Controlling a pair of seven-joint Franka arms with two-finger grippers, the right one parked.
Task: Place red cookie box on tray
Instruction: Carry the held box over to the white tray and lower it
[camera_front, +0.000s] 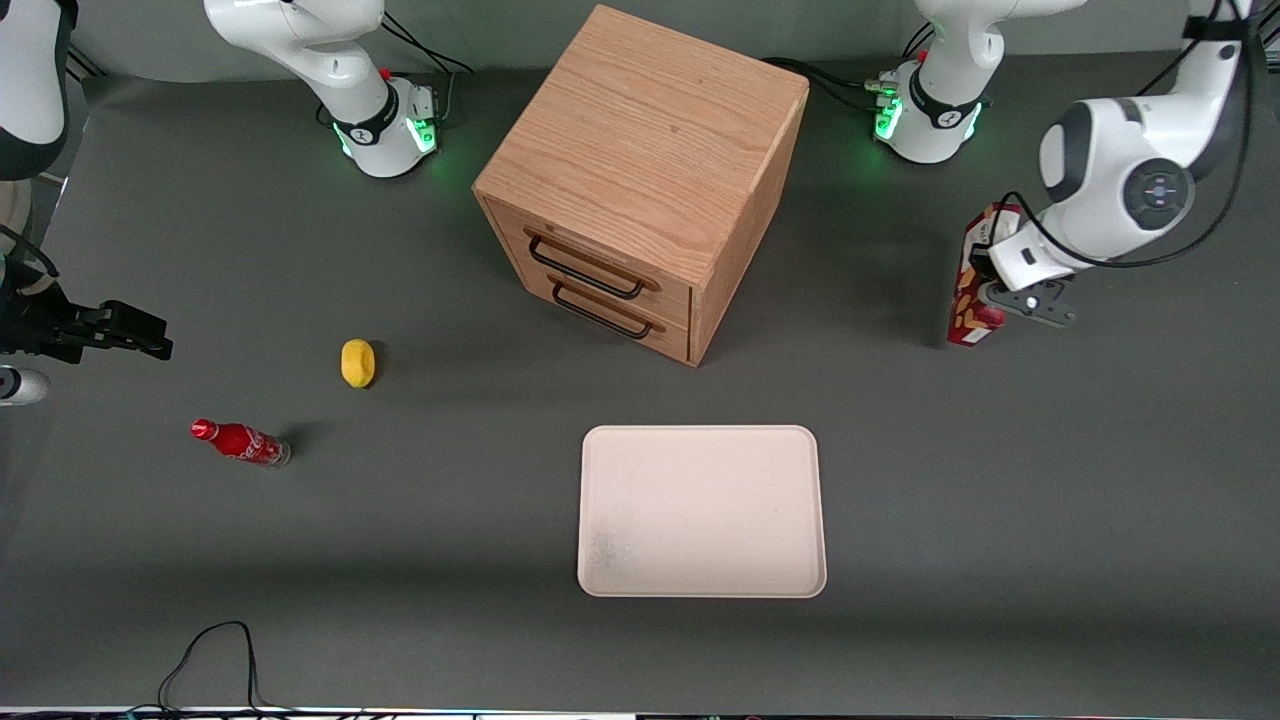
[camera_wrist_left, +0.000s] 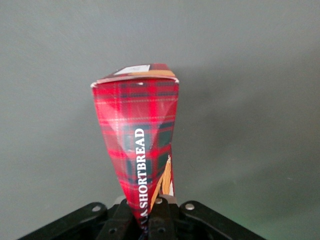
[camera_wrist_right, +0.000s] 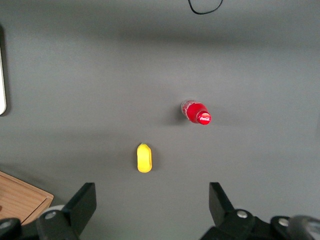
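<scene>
Red cookie box (camera_wrist_left: 138, 150) pinched in gripper (camera_front: 1010, 305) jaws — long axis upright, off the desk at the working arm's end; tray (camera_front: 700, 510) well apart, nearer the front camera.

Red cookie box (camera_front: 972, 290) in gripper (camera_front: 1000, 305), far from tray (camera_front: 700, 510).

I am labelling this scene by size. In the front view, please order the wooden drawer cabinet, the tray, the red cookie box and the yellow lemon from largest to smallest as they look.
1. wooden drawer cabinet
2. tray
3. red cookie box, gripped by the gripper, partly hidden by the arm
4. yellow lemon
</scene>
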